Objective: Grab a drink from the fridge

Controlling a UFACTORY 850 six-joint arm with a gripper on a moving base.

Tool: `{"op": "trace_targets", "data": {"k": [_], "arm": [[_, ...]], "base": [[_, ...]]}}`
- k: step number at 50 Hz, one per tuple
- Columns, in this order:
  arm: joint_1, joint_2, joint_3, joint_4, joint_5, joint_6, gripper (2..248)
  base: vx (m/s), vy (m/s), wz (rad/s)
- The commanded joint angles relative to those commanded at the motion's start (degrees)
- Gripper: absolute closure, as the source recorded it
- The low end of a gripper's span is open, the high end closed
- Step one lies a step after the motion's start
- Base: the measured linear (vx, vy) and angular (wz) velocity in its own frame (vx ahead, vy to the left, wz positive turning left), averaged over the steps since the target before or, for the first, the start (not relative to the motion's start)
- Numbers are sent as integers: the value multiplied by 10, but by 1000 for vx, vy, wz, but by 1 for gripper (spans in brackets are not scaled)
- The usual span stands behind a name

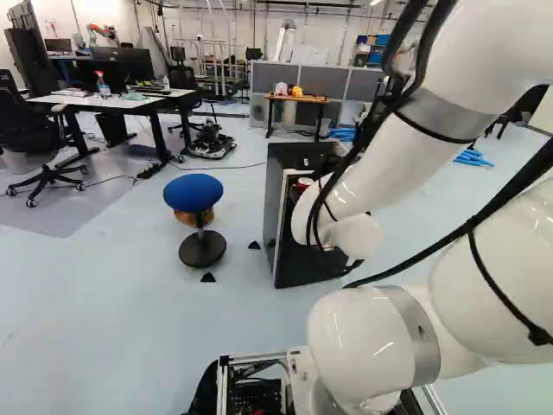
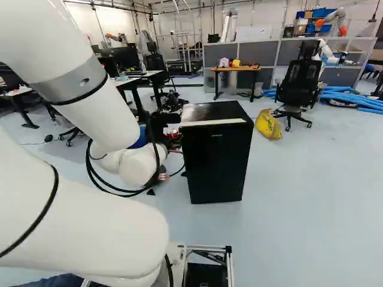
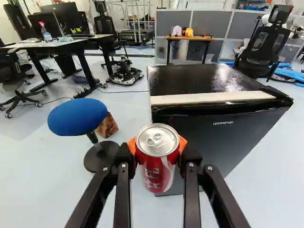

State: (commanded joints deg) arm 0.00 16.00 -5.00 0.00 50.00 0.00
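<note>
Beyond the white wrist in the right base view is my black gripper, with the red can at its tips. In the wrist view the gripper is shut on the can; orange pads press it from both sides. The can is upright, its silver lid and tab on show. Behind it and to one side stands the black fridge, a white strip running between its top and its front. The can is outside the fridge. Whether the fridge door is fully closed I cannot tell.
A blue stool stands left of the fridge in the left base view, a brown box behind it. Farther off are desks, a small wooden table, an office chair, a yellow bag and another robot.
</note>
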Motion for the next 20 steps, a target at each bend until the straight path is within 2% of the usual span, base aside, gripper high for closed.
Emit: {"op": "trace_targets", "data": {"k": [20], "arm": [[0,0,0,0,0,0,150]], "base": [[0,0,0]]}}
